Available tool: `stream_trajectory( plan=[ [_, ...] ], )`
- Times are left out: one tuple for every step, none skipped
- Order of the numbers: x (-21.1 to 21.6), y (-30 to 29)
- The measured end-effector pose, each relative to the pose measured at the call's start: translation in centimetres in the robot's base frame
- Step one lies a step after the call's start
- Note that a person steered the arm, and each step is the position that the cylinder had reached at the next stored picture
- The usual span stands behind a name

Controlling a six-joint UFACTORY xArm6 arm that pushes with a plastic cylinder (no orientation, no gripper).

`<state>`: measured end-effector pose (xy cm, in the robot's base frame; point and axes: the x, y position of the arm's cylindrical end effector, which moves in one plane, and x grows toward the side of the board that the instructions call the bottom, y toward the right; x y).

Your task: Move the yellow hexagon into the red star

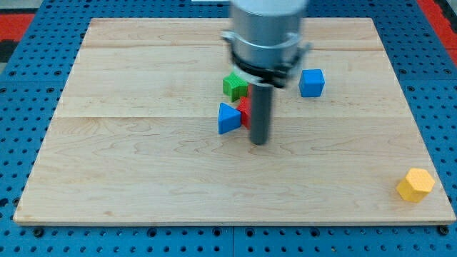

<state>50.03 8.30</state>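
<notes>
The yellow hexagon (415, 184) lies near the board's bottom right corner. The red star (245, 111) sits near the board's middle, mostly hidden behind the rod, wedged between a blue triangle (228, 118) at its left and a green block (234, 85) above it. My tip (259, 141) is moving low over the board just below and right of the red star, far to the left of the yellow hexagon.
A blue cube (311, 83) stands to the right of the rod, in the upper half. The wooden board (143, 164) lies on a blue perforated table (28, 86). The arm's grey body (268, 32) hangs over the top middle.
</notes>
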Motion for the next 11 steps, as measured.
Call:
stream_trajectory(
  plan=[
    [0.4,13.3],
    [2.3,24.7],
    [8.8,25.5],
    [8.9,16.0],
    [5.1,9.8],
    [-0.8,6.4],
    [0.8,6.7],
    [1.1,10.7],
    [-4.3,10.8],
    [-9.1,0.2],
    [-9.2,0.8]
  ],
)
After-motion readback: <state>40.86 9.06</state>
